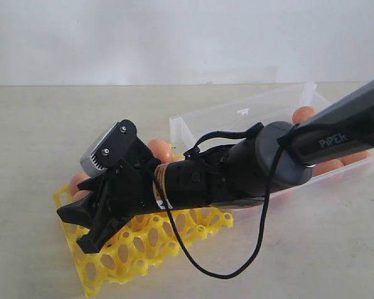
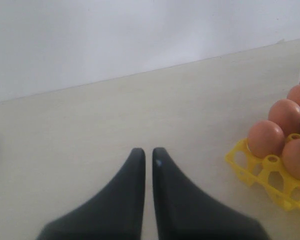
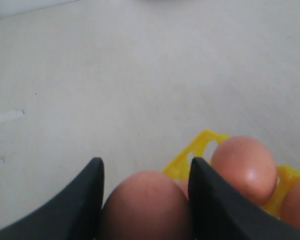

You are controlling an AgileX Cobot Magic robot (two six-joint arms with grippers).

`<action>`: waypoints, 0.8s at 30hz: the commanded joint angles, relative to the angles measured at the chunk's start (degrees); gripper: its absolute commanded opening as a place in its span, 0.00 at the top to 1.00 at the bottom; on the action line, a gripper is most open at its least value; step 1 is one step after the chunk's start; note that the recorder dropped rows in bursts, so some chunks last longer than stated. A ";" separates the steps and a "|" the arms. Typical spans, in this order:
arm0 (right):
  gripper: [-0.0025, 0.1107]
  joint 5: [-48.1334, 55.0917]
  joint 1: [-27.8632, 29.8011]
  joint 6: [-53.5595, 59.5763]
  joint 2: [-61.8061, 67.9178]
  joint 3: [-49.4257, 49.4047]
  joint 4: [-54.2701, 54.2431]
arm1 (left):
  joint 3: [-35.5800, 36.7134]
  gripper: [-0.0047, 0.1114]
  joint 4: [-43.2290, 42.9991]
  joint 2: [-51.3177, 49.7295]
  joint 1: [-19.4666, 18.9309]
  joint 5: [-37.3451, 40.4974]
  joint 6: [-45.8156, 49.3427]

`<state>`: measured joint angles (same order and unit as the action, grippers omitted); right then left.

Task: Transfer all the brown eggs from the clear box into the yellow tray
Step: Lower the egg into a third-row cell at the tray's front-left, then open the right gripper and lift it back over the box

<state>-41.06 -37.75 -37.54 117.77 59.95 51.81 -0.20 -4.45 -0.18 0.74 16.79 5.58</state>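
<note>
One brown egg [image 3: 142, 205] gripped by R gripper [image 1: 81, 227] over the yellow tray [image 1: 143, 252].
R jaws clamp it on both sides, at a tray corner beside seated eggs [image 3: 245, 165]; touching a cup or not, can't tell. Seated eggs fill cups on tray's far side. L gripper [image 2: 144, 152]: jaws all but together, nothing btwn, well above bare table [image 2: 90, 115] near the tray. At least 3 more eggs [image 1: 327, 167] lie in the clear box [image 1: 193, 121], R arm [image 1: 336, 134] stretched across it.

Tray [image 1: 131, 255] left of box [image 1: 237, 115], eggs [image 1: 303, 114] in both
</note>
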 commanded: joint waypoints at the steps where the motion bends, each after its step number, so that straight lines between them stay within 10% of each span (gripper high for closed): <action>1: 0.73 -0.54 -0.15 0.06 0.03 0.15 -0.16 | 0.20 0.92 0.11 0.18 0.44 -0.02 -0.18; 24: 0.55 2.67 -0.15 -4.10 0.03 0.15 -0.11 | 0.20 0.92 0.11 0.18 0.44 -0.02 -0.18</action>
<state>-38.27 -37.75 -41.41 117.77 59.95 51.91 -0.20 -4.45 -0.18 0.74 16.79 5.58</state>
